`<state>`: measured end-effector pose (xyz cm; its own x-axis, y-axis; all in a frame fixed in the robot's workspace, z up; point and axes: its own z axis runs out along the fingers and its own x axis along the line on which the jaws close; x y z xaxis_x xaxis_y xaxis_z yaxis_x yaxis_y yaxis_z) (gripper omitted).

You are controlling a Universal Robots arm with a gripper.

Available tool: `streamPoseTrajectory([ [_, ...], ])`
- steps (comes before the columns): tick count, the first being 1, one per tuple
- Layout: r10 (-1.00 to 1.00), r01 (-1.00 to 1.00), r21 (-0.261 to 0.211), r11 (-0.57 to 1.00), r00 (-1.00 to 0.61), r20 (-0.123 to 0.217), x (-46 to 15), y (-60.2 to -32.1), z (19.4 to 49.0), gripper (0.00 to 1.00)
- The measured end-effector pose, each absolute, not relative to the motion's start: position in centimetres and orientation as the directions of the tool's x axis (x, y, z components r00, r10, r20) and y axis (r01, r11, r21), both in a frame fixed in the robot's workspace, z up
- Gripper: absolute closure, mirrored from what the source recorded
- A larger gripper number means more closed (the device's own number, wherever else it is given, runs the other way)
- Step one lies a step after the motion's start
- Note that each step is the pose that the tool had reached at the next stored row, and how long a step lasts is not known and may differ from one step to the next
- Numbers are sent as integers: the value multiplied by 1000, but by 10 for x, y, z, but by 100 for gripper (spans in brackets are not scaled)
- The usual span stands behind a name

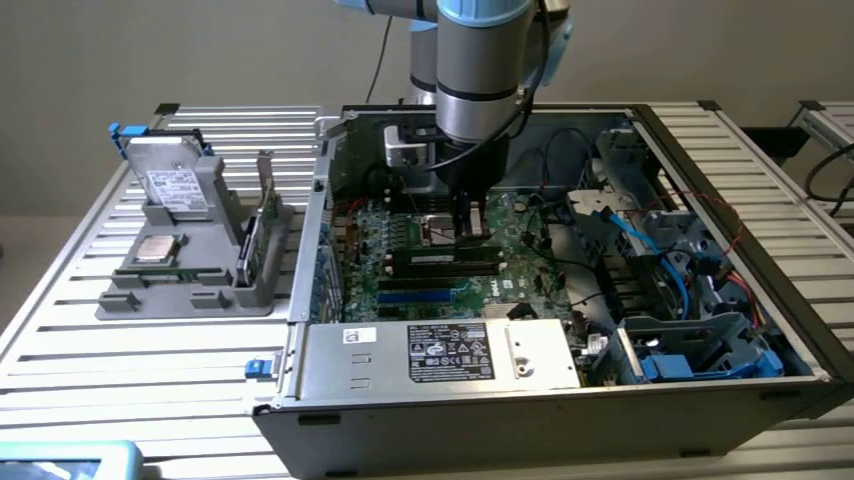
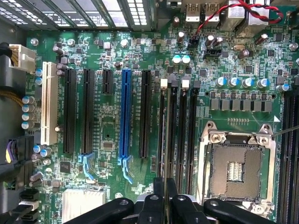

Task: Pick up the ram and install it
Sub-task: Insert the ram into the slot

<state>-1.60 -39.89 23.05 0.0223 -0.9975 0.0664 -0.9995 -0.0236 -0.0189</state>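
Ram [image 2: 166, 140], gripped edge-on in the clenched claw [image 2: 165, 190], hangs over the memory slots [image 2: 180, 135] beside the processor socket [image 2: 236, 170], well inside the case [image 1: 400, 420] walls; tilt or offset from 1 slot could jam it, bend contacts or leave it unlatched.
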Motion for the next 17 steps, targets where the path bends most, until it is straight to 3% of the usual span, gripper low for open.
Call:
streamPoseTrajectory([
  [17,-998,-1000,-19,-21,20,67,-16,-400,227,86],
])
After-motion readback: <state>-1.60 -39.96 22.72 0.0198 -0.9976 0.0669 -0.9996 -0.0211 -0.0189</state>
